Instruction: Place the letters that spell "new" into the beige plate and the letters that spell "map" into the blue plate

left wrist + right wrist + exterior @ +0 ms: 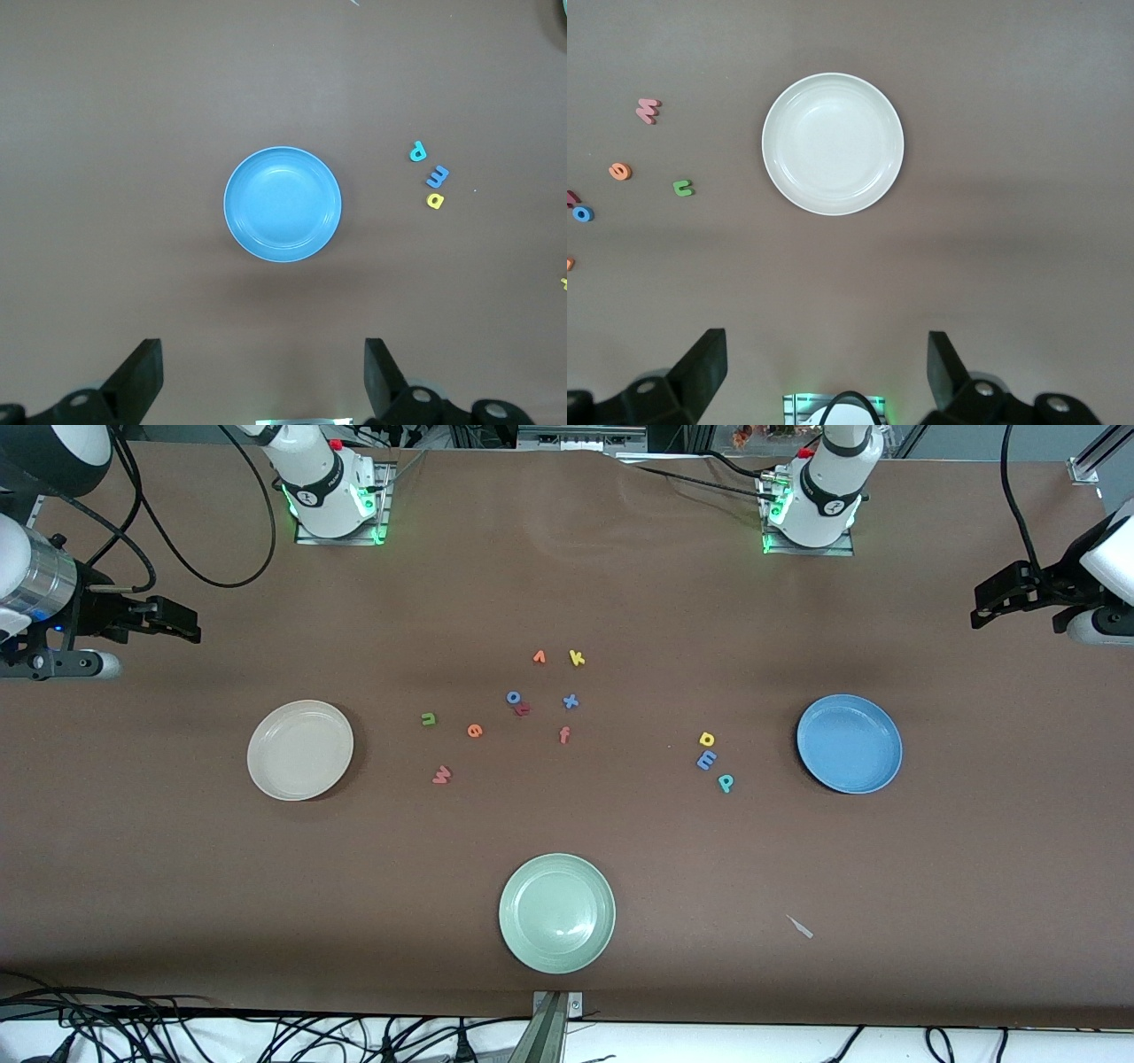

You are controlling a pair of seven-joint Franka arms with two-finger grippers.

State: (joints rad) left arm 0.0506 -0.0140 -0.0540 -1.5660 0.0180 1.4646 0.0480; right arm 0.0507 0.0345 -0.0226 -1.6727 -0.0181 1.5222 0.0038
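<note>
No letter moved yet: both pincers, left (pixel 261 376) and right (pixel 824 376), wide and empty above the desk ends; n (pixel 428 719), e (pixel 475 731), w (pixel 442 775) beside beige plate (pixel 266 766), m (pixel 706 760), a (pixel 706 739), p (pixel 726 783) beside blue plate (pixel 819 766); next, a descent onto one letter.

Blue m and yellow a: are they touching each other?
No. In the front view the blue m and yellow a sit very close; the left wrist view shows a small gap between them.

Letter cluster (pixel 523 704) on table between two plates (pixel 300 749) (pixel 849 743)
</note>
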